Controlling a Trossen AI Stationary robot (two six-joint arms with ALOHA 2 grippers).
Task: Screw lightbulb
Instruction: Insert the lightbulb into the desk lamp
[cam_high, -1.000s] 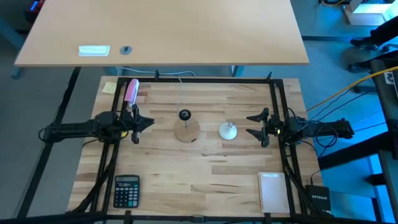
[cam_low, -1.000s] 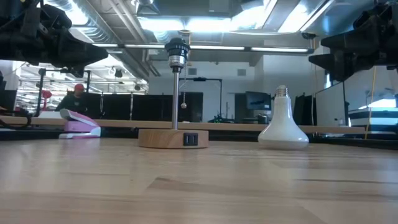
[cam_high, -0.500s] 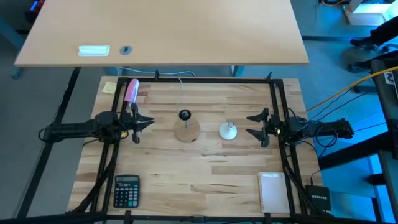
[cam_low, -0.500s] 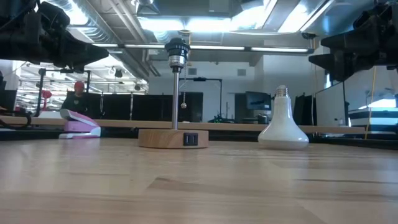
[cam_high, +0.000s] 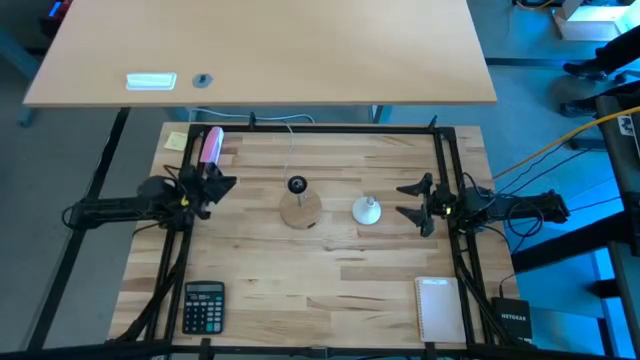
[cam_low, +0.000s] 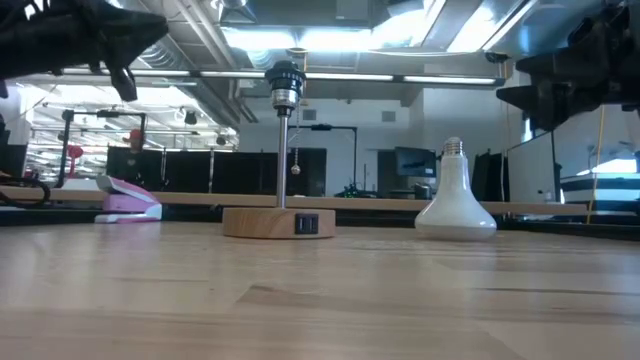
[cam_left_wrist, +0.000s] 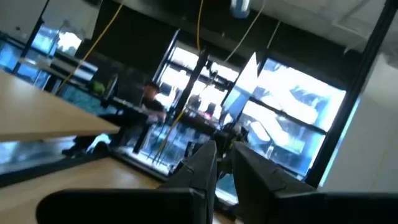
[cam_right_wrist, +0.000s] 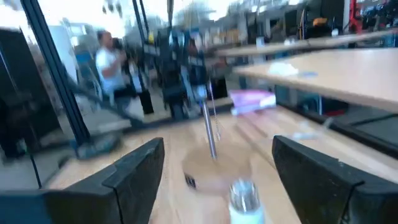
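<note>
White against the wood, your lightbulb (cam_high: 367, 210) stands globe-down on the surface (cam_high: 330, 270), screw base up, just beside the wooden lamp base (cam_high: 300, 209) with its black socket (cam_high: 297, 185); your right hand (cam_high: 413, 203) hangs near the bulb on its far side from the lamp, fingers spread, touching nothing; your left hand (cam_high: 221, 185) sits raised at the surface's left edge, fingers pressed together, empty, next to a pink stapler (cam_high: 211, 146).
</note>
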